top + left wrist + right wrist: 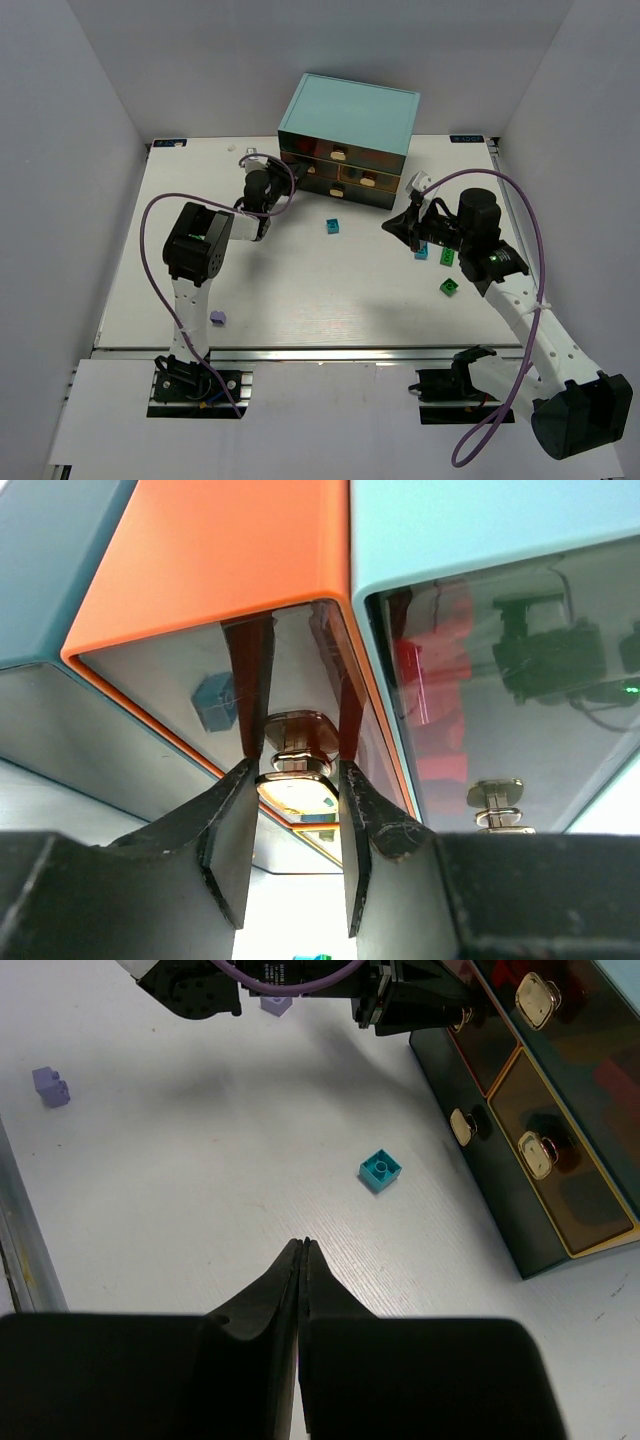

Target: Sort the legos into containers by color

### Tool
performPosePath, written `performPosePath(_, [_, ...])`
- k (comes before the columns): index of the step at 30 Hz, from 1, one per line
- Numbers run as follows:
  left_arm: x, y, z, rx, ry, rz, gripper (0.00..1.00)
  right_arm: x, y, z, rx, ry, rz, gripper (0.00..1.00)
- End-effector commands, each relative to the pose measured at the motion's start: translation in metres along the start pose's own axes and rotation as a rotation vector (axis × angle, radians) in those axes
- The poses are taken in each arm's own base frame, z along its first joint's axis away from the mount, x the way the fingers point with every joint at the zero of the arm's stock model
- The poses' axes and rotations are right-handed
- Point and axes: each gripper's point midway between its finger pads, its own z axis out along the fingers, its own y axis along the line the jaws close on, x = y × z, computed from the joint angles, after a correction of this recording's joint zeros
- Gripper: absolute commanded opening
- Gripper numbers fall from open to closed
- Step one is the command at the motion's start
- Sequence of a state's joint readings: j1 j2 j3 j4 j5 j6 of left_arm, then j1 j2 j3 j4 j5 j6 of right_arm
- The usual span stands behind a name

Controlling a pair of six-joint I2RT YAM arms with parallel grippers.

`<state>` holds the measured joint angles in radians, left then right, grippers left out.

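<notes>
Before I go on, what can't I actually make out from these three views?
- Left wrist: whether the left gripper truly clamps the tan handle; the fingers flank it too closely to tell.
- Left wrist: drawer contents; the glossy dark front reflects, so the red patch may be brick or reflection.
- Top external: the green lego beside the right arm, partly covered by it.

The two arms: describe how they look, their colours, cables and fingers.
The left arm and right arm both have white links joined by bulky black joints. A purple cable loops loosely along each. The fingers are matte black, flat and tapered to thin tips.
</notes>
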<state>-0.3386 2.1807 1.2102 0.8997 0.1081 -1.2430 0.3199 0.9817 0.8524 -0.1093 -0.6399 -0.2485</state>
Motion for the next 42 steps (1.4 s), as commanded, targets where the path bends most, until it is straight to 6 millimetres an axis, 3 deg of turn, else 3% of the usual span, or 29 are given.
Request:
performPosePath(1, [-0.009, -0.010, -0.003, 0.024, -0.033, 0.021, 0.31, 0.000, -0.004, 0.000, 0.012, -0.004, -0.018, 0.00])
performPosePath(6, [-0.005, -0.010, -0.024, 0.027, -0.025, 0.024, 0.26, 0.002, -0.005, 0.001, 0.014, 0.000, -0.015, 0.00])
performPosePath(18, [-0.008, -0.014, -0.069, 0.032, -0.025, 0.031, 0.30, 0.012, -0.006, 0.006, -0.001, 0.024, -0.017, 0.00])
performPosePath(25, [-0.010, -0.012, -0.088, 0.007, -0.022, 0.031, 0.35, 0.022, 0.000, 0.010, -0.056, 0.047, -0.026, 0.22])
performPosePath(29, [-0.007, -0.010, -0.094, -0.016, -0.011, 0.033, 0.43, 0.026, 0.004, 0.012, -0.086, 0.054, -0.031, 0.33])
performPosePath(35, [-0.005, -0.012, -0.101, -0.035, 0.006, 0.046, 0.66, 0.034, 0.003, 0.014, -0.093, 0.071, -0.046, 0.45])
performPosePath(42, [-0.010, -0.015, -0.120, -0.099, 0.021, 0.106, 0.73, 0.045, -0.007, 0.016, -0.057, 0.104, -0.065, 0.49])
